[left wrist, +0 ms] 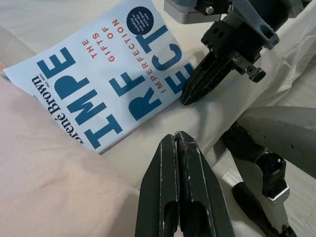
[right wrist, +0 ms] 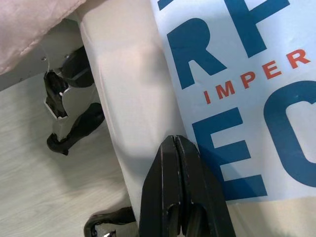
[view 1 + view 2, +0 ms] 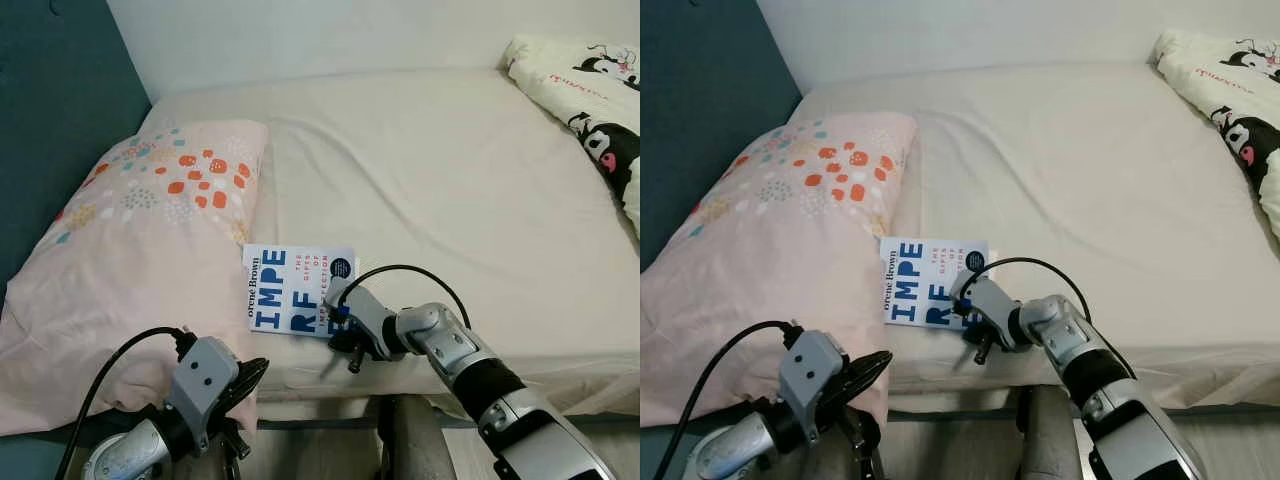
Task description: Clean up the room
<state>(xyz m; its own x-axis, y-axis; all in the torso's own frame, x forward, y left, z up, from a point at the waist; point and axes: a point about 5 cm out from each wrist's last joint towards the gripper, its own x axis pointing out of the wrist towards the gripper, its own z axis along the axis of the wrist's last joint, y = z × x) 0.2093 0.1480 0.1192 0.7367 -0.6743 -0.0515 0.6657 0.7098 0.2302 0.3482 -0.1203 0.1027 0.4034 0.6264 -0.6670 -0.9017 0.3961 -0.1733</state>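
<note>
Right gripper [image 2: 177, 143]: its two black fingers [image 2: 163, 187] are pressing together with nothing between them, and the joined tips are sitting at the near edge of the book [image 3: 297, 290], on or just above its cover; contact cannot be told. Seen from the left wrist, the same closed fingers are pointing down at the sheet just beside the book's near corner. The right arm [image 3: 470, 365] is reaching in from the robot's right, over the front edge of the bed [image 3: 450, 190].

Left gripper [image 1: 178, 140]: its fingers [image 1: 165, 187] are likewise lying closed on each other, holding nothing. It is hovering low at the front edge of the bed, over the pillow's near corner, with its tips aiming toward the book but staying apart from it.

Book: a white paperback with large blue letters and small red ones is lying flat, cover up, on the cream sheet near the front edge of the bed, its far left corner tucked just beside or slightly under the pillow [image 3: 150, 240].

Pillow: pink, with orange and teal dots, it is resting at the left end of the bed against the dark teal headboard [image 3: 50, 120].

Blanket [image 3: 600, 110]: white with black cartoon figures, it is bunching at the far right corner of the bed, well apart from the book.
</note>
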